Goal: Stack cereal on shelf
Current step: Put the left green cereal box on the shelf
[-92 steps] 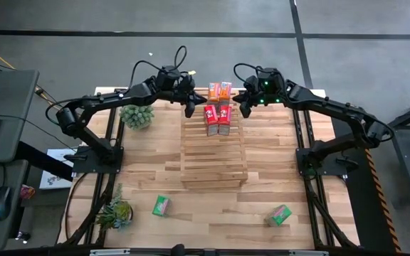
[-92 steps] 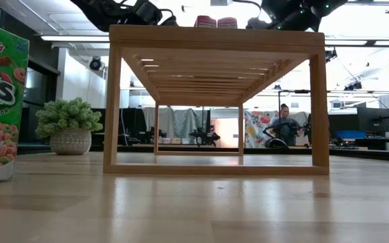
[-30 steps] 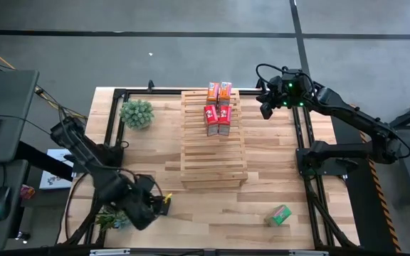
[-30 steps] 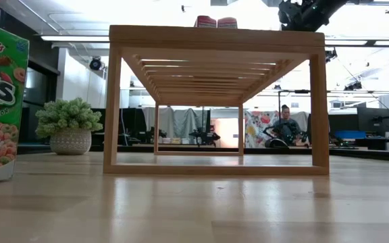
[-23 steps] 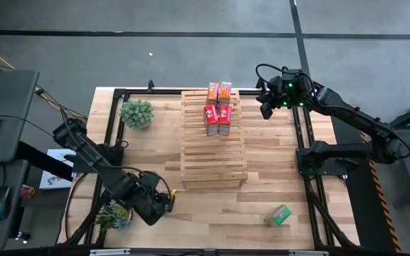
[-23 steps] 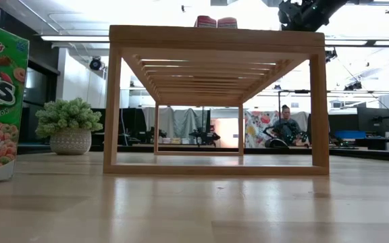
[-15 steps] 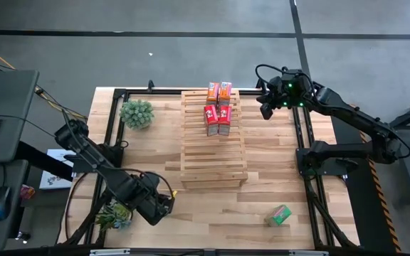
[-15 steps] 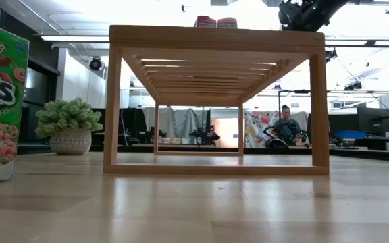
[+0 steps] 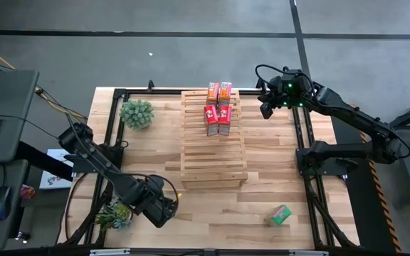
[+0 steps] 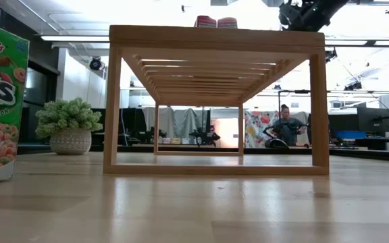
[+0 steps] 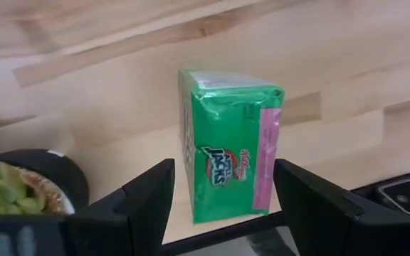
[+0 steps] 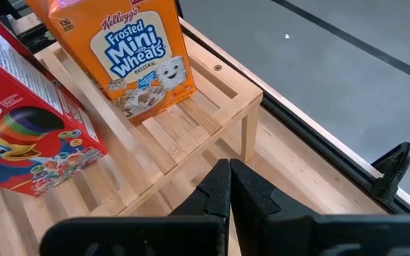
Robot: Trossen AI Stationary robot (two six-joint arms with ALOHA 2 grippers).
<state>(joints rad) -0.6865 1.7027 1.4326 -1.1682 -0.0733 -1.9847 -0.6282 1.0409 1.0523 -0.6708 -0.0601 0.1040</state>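
With the left end effector (image 11: 219, 213) hanging over the near left part of the light plank table (image 9: 212, 206), its two dark fingers (image 11: 144, 199) stand wide apart and the small green rectangular cardboard cereal box (image 11: 230, 149) lies framed in the gap just ahead of them, not yet touched. We judge the step in hand to be the pick-up of this box. To do it well, we should come straight down so that a finger lands on each long side, centred along the box's length, and close only once both fingers are low enough to bear on the cardboard walls. Just beside the end effector sits a small green potted plant in a dark pot (image 11: 20, 188), so we keep the descent clear of it. Farther off, the large light-wood slatted rack (image 9: 213, 160) already carries two orange boxes (image 9: 219, 90) and two red boxes (image 9: 217, 119) at its far end. A second green box (image 9: 280, 214) lies well away on the near right. The right end effector (image 12: 231, 188) waits beyond the rack's far corner, fingers pressed together.
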